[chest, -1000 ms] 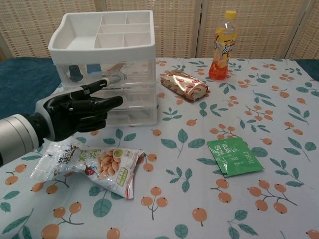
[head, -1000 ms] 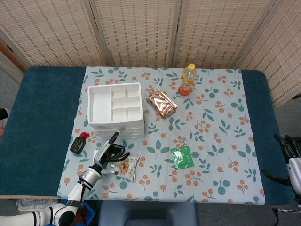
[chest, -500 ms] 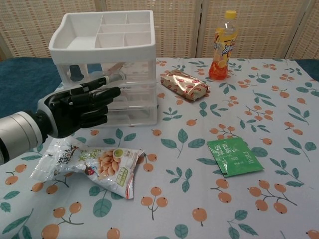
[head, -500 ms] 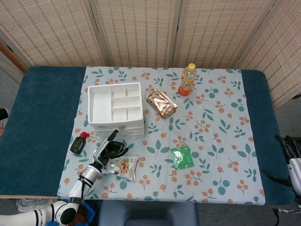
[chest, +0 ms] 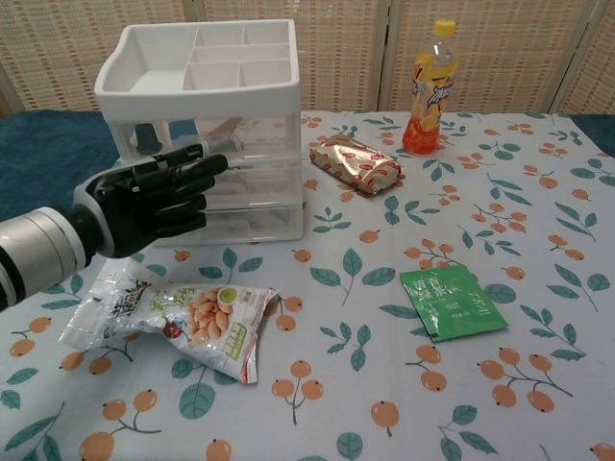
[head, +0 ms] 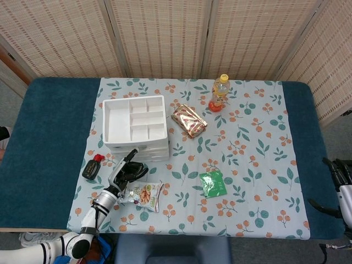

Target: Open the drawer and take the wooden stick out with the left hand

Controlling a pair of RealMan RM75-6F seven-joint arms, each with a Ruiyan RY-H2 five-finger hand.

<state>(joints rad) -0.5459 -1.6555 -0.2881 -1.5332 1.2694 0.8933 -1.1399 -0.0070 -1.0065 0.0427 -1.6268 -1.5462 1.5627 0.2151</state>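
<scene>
Left hand (chest: pixel 144 200), black, fingers spread and empty, has risen and edged closer to the clear plastic drawer unit with white tray top (chest: pixel 226 115). Its top drawer (chest: pixel 207 142) remains shut, a pale wooden stick (chest: pixel 223 128) faintly visible inside; pulling comes next.

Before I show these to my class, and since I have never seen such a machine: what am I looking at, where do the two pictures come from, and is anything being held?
This is a two-armed robot with black, human-like hands. One picture looks down from its head, the other forward from its chest. Its left hand reaches, fingers apart and holding nothing, toward the white and clear plastic drawer unit, whose drawers look closed. The right hand waits at the table's edge. On the floral tablecloth lie a clear nut packet, a green sachet, a red and gold foil snack pack and an orange drink bottle.
</scene>
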